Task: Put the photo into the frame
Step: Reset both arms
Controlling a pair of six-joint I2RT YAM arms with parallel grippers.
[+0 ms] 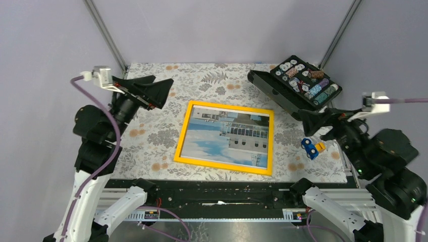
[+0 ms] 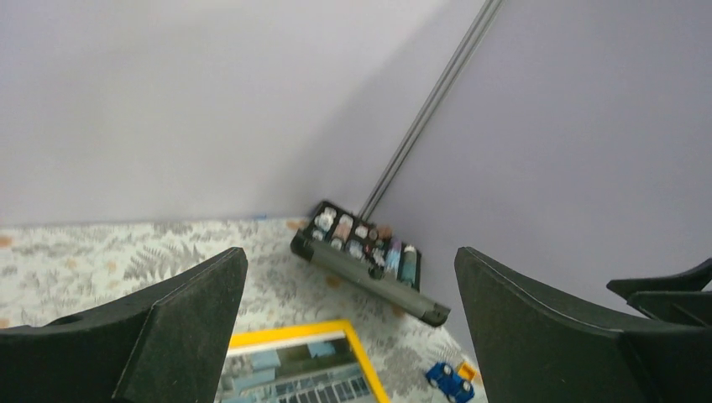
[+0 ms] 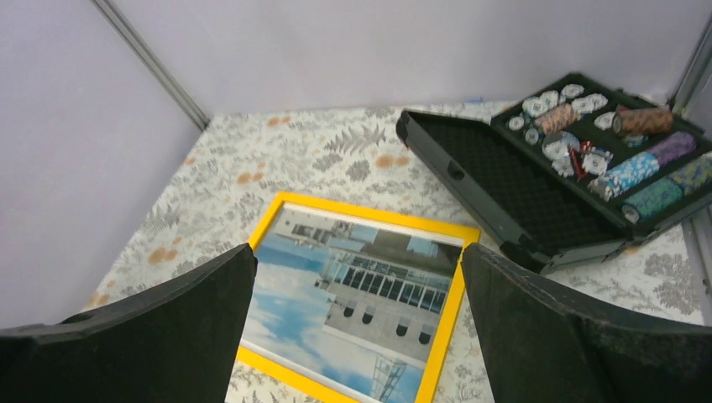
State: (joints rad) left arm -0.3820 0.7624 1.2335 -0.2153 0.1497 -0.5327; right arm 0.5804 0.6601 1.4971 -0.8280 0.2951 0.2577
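Evidently both claws are released and hold nothing; the left claw (image 1: 164, 93) hangs over the left side of the desk (image 1: 212, 80) with its jaws spread wide, and the right claw (image 1: 303, 123) hangs over the right side, equally spread, with only air between its jaws in its own wrist view. Out from them, at the middle of the desk, the photo (image 1: 227, 136) lies picture side up inside the frame (image 1: 232, 107), the orange-yellow border showing on all four sides; I judge the task done or nearly so, though whether every corner is pressed fully home cannot be told.

Just beside the right claw sits a small blue toy car (image 1: 308, 147); beyond it, at the far right corner, an open black case (image 1: 282, 93) holds round chips.

Risks: a low sweep by the right arm could knock the car or the case lid; a claw dropping onto a frame rail could drag the frame and lift the photo out; a corner not seated could spring up.

Count: two claws; one photo; one frame; one car; one case; its chips are too small to count.
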